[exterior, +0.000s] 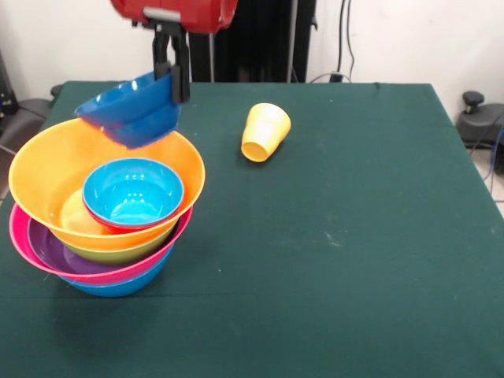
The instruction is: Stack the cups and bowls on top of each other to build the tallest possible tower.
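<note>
Arm: red and black arm housing at the top edge, descending from above.
Gripper: black two-fingered gripper [171,72] pointing straight down.
Fingers: two black fingers [180,67] close together, vertical, clamped on a rim.
Held object: glossy blue plastic bowl [132,110], its rim pinched between the fingers, body tilted, hanging beside and below the fingertips.

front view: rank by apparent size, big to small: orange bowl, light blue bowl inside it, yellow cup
1. orange bowl, clearly the widest.
2. light blue bowl, nested inside it.
3. yellow cup, lying on its side; it sits farther from the camera, so its true gap to the light blue bowl is unsure.
</note>
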Controlling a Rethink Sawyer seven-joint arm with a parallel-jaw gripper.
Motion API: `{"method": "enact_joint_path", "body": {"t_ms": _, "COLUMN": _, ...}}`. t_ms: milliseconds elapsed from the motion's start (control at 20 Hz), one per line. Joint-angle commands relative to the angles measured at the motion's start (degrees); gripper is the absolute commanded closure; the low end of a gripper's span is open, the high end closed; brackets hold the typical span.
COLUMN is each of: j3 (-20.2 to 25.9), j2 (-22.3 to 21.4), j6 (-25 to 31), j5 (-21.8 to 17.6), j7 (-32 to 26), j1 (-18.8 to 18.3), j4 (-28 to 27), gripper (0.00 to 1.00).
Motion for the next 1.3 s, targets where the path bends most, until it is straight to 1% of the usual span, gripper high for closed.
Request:
{"method": "enact_joint_path", "body": {"t_ms": 50, "j3": 1.55, "j2": 7.73, "j6": 6.12, "j5": -2.79, "j7": -7.55, "j1": 2.66, "j4": -8.45, "gripper": 1.00}}
{"method": "enact_joint_path", "body": {"t_ms": 300, "j3": 1.36, "j2": 8.12, "j6": 8.72, "j5": -1.95, "j7": -8.23, "j1": 3.13, "j4": -10.57, "gripper": 1.00}}
{"method": "enact_joint_path", "body": {"t_ms": 350, "j3": 1.29, "j2": 8.32, "j6": 9.49, "j5": -1.97, "j7": -8.43, "j1": 3.35, "j4": -11.45, "gripper": 1.00}}
{"method": "enact_joint_path", "body": {"t_ms": 500, "j3": 1.03, "j2": 8.18, "j6": 9.84, "j5": -2.59, "j7": -9.35, "j1": 3.64, "j4": -11.75, "gripper": 1.00}}
{"method": "enact_joint_path", "body": {"t_ms": 550, "j3": 1.31, "j2": 8.20, "j6": 8.29, "j5": -1.98, "j7": -9.30, "j1": 3.10, "j4": -10.92, "gripper": 0.00}}
{"method": "enact_joint_path", "body": {"t_ms": 650, "j3": 1.44, "j2": 8.22, "j6": 8.15, "j5": -2.17, "j7": -9.92, "j1": 2.97, "j4": -10.87, "gripper": 0.00}}
{"method": "enact_joint_path", "body": {"t_ms": 800, "j3": 0.64, "j2": 8.13, "j6": 9.19, "j5": -3.35, "j7": -10.47, "j1": 3.55, "j4": -11.41, "gripper": 0.00}}
{"method": "enact_joint_path", "body": {"t_ms": 950, "j3": 0.10, "j2": 8.24, "j6": 8.80, "j5": -4.49, "j7": -10.25, "j1": 4.19, "j4": -12.20, "gripper": 0.00}}
{"method": "enact_joint_path", "body": {"t_ms": 1050, "j3": -0.57, "j2": 8.51, "j6": 10.66, "j5": -4.66, "j7": -9.36, "j1": 4.78, "j4": -13.30, "gripper": 0.00}}
{"method": "enact_joint_path", "body": {"t_ms": 1300, "j3": -0.17, "j2": 8.86, "j6": 7.73, "j5": -4.23, "j7": -9.14, "j1": 4.17, "j4": -11.62, "gripper": 0.00}}
